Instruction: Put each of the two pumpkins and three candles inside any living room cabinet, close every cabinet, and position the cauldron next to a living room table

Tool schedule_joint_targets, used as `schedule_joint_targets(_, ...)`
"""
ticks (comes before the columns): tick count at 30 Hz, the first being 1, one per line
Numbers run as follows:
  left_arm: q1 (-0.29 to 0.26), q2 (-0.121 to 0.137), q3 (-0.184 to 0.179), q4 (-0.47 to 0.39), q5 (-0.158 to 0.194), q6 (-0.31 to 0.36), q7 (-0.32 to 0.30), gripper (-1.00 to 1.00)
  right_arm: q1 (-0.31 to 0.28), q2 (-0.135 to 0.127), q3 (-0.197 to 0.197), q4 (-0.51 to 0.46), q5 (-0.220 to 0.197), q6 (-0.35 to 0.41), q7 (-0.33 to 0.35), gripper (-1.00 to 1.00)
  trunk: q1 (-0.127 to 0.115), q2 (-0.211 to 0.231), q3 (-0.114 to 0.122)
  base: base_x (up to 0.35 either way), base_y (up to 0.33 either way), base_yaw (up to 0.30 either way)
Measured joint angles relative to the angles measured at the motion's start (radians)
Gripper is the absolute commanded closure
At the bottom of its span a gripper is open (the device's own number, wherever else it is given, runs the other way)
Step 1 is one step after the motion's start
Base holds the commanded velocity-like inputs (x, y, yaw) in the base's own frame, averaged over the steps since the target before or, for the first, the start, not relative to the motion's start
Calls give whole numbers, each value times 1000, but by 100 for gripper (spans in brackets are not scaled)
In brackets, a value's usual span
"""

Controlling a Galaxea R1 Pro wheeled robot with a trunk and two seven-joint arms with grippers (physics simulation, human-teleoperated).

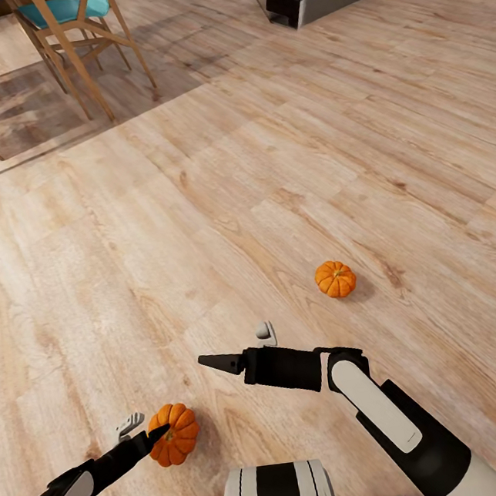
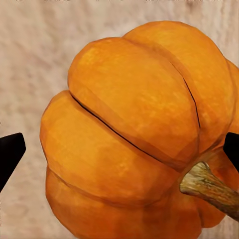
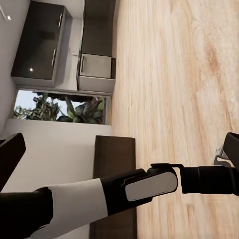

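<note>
The near pumpkin is lying on the wooden floor, partly hidden behind the left pincer, whose spread fingers are flanking it without clearly gripping. The second pumpkin is sitting farther right, well apart. The right pincer is hovering wide, holding nothing. Chairs are cut off at far left.

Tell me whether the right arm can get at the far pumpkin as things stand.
Probably yes: the far pumpkin lies on bare floor just ahead of the right claw, with nothing between them.
</note>
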Motion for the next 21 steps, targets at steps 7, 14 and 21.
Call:
schedule_joint_targets(7,0,0,2,0,3,0,1,100,0,-1,0,0,0,0,0,-100,0,0,0,0,0,0)
schedule_joint_targets(14,0,0,2,0,3,0,1,100,0,-2,0,0,0,0,0,-100,0,0,0,0,0,0)
schedule_joint_targets(21,0,0,3,0,3,0,1,100,0,-2,0,0,0,0,0,-100,0,0,0,0,0,0)
